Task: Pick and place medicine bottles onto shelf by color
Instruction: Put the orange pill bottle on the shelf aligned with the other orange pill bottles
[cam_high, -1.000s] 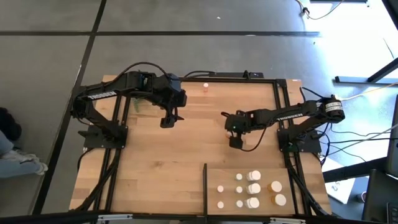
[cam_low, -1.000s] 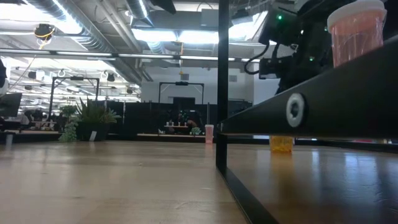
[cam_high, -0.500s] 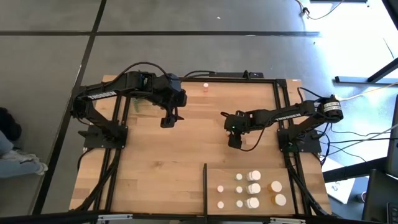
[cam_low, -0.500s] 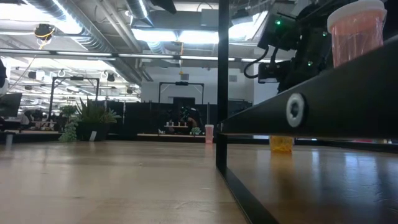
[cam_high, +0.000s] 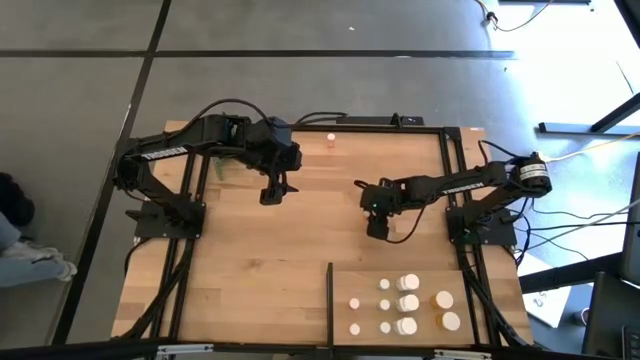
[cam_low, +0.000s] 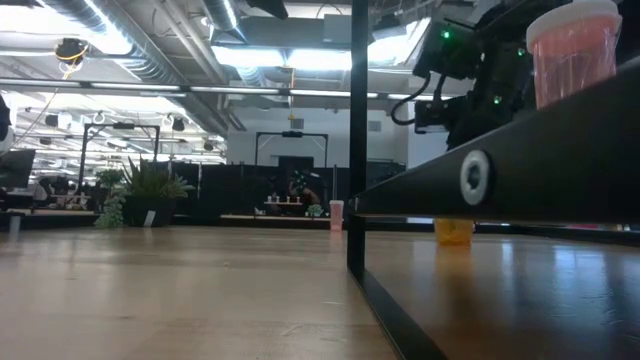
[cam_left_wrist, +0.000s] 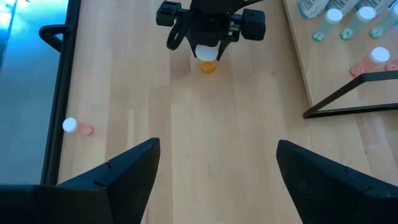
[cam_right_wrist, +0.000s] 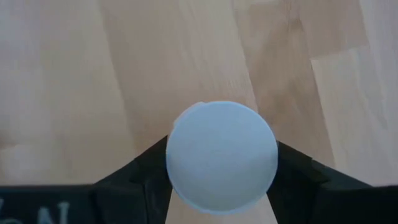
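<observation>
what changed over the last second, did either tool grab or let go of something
The right tool shifted slightly on the table and closed in around the white cap of the orange bottle; in the right wrist view its fingers now flank the cap on both sides. The left tool stayed open, hovering over the table. The bottles on the shelf and the lone bottle at the far edge did not move.

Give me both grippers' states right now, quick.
Left gripper: open, empty, hovering over the table.
Right gripper: jaws against the white cap of an orange bottle.
</observation>
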